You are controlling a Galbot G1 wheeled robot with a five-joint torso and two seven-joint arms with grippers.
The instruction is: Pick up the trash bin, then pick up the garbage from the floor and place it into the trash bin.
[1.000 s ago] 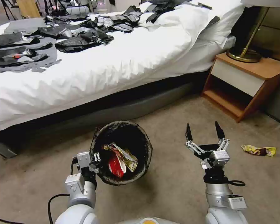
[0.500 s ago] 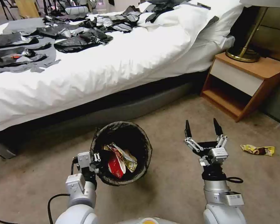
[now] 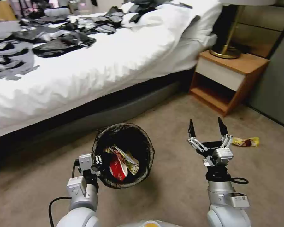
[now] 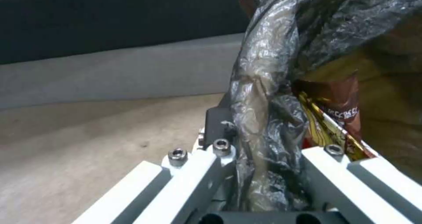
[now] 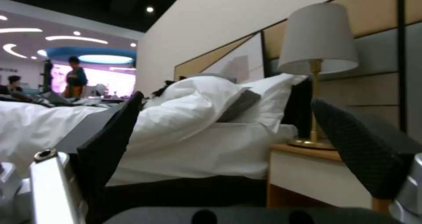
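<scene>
The trash bin, lined with a crinkled black bag, hangs above the carpet in the head view, tilted toward me. My left gripper is shut on its near left rim; the left wrist view shows the bag-covered rim pinched between the fingers. Inside the bin lie red-and-white and yellow wrappers. My right gripper is open and empty, held upright above the carpet to the bin's right. A yellow-brown wrapper of garbage lies on the floor just right of that gripper.
A bed with a white duvet and black clothes on top spans the left and back. A wooden nightstand with a brass lamp stands at the back right, against a dark wall panel. Open carpet lies around the arms.
The whole view has swung to the right: bed, nightstand and floor wrapper have shifted left in the picture. Both arms and the held bin keep their places relative to me.
</scene>
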